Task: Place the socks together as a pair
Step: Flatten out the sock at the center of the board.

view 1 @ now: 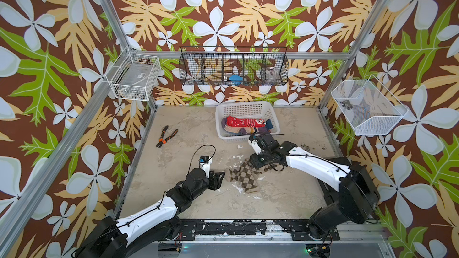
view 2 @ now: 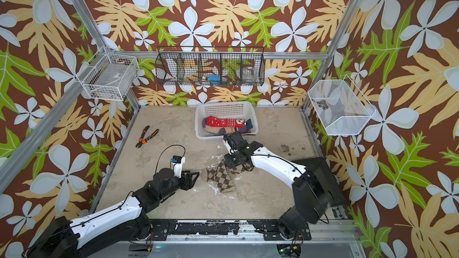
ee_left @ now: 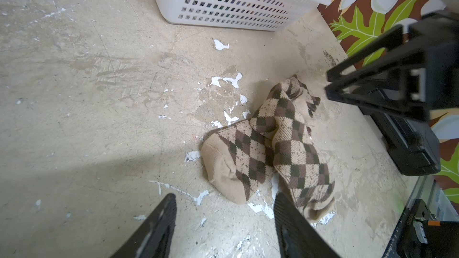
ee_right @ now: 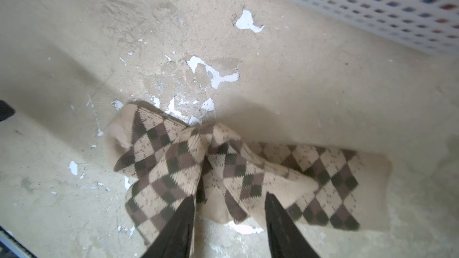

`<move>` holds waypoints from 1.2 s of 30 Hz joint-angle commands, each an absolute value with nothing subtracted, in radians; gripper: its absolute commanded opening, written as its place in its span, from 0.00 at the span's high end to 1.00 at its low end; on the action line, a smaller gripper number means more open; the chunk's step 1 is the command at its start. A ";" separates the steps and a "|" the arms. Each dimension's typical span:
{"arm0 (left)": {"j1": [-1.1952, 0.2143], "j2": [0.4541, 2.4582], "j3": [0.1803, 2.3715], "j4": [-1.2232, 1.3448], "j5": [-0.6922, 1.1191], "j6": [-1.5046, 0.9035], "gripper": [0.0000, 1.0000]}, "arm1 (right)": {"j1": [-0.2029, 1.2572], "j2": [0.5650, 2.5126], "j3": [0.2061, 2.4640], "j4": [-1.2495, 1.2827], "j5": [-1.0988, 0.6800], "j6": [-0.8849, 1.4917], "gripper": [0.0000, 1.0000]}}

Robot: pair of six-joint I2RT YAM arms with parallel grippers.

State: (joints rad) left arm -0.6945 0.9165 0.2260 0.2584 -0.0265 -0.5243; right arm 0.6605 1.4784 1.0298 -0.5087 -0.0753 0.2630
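Argyle socks (view 1: 244,174), two, brown and tan, lie overlapping in a loose cross on the table (view 1: 188,194), toward the front and well apart from the basket (view 1: 243,110) at the back. Right gripper (ee_right: 229,196) hangs low over the crossing, jaws spread; cloth lies under and between the tips but is not pinched. Left gripper (ee_left: 224,196) sits just beside the toe end, jaws spread, empty. Judgement: this pair is still crumpled and crossed, and the work on it is not done. The next move calls for the right gripper to close again and go on arranging this pair; in the basket, a red sock (view 1: 244,122) lies on top of striped and cream ones. The argyle pair is soft, so a pinch may take more than one layer. Table is worn beige, flaked to white in patches. Pliers (view 1: 167,136) lie at its left side, away from the work. Walls carry bold leaf-and-flower paper, a black rack (view 1: 233,69) and two white wire bins (view 1: 134,76).
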 commanded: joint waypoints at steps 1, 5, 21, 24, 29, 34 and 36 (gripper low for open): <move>-0.695 0.923 0.236 0.265 -0.055 -0.518 0.35 | 0.663 1.356 0.920 -0.458 -0.120 0.328 0.50; -0.695 0.933 0.237 0.275 -0.071 -0.519 0.35 | 0.663 1.198 0.752 -0.397 -0.219 0.383 0.51; -0.693 0.891 0.235 0.297 -0.123 -0.559 0.35 | 0.664 1.078 0.321 0.126 -0.419 0.528 0.41; -0.693 0.872 0.234 0.282 -0.136 -0.557 0.35 | 0.664 1.111 0.303 0.168 -0.413 0.524 0.42; -0.693 0.855 0.236 0.265 -0.157 -0.550 0.35 | 0.664 1.123 0.297 0.210 -0.443 0.548 0.74; -0.691 0.842 0.245 0.246 -0.186 -0.547 0.35 | 0.669 1.090 0.341 0.148 -0.442 0.540 1.00; -0.690 0.833 0.247 0.235 -0.197 -0.547 0.35 | 0.670 1.079 0.366 0.117 -0.443 0.536 1.00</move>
State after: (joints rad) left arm -0.6926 0.8398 0.2382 0.2527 -0.1692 -0.5522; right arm 0.6685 1.0893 0.3428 0.1410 -0.4370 0.5449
